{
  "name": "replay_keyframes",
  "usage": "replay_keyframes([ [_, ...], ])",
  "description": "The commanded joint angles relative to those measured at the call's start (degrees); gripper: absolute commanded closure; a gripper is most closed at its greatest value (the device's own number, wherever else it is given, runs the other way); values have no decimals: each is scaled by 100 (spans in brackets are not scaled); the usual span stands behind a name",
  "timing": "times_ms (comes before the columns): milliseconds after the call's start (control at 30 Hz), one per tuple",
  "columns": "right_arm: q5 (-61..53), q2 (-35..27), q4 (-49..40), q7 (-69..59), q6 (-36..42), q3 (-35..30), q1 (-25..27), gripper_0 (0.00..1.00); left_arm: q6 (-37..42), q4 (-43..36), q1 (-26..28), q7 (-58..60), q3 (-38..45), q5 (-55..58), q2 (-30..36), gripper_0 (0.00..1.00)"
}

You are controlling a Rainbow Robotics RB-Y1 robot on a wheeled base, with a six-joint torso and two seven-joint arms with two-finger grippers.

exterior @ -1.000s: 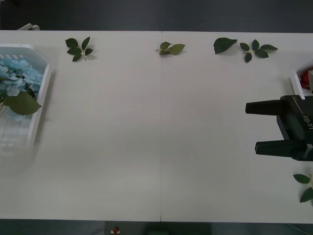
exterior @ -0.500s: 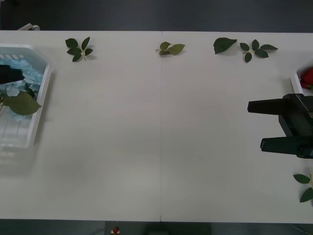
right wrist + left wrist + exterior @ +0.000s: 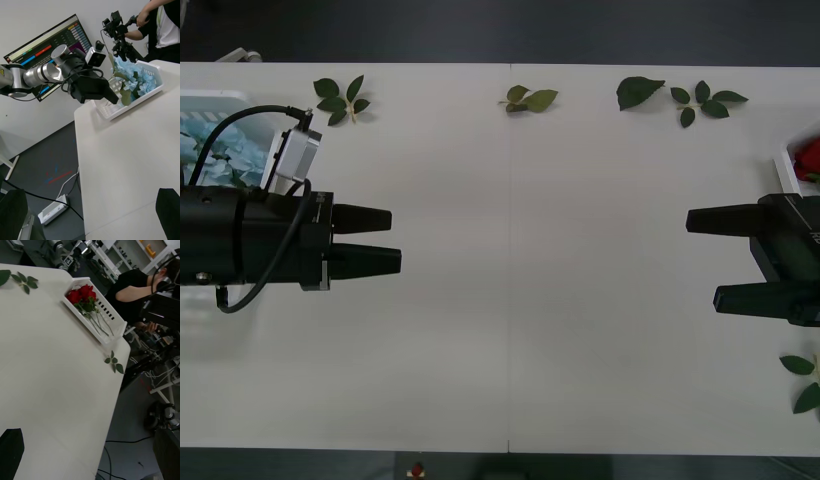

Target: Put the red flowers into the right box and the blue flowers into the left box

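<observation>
Two empty claws, left claw [image 3: 392,240] and right claw [image 3: 700,258], hover level, fingers parted.

Black cabled left gripper [image 3: 393,241], silver forearm

Robotics lab. Plain white table [image 3: 510,300] as test bench; wall monitor [image 3: 48,45] showing coloured status bars at ten o'clock in the right wrist view. Metal shelving [image 3: 123,255] at twelve o'clock, cables across dark floor [image 3: 131,442], more robot rigs [image 3: 65,251] behind.
</observation>
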Motion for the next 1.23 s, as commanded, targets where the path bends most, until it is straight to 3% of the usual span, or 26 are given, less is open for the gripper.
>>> replay_keyframes([
  [33, -63, -30, -30, -163, -4, -11, -40, 0, -71, -445, -91, -858, -170, 350, 352, 0],
  [333, -63, -30, -30, -163, -4, -11, -40, 0, -141, -946, 217, -1297, -284, 1061, 730, 0],
  [1233, -63, -30, -30, -163, -4, -11, -40, 0, -150, -498, 340, -1376, -20, 1044, 774, 0],
])
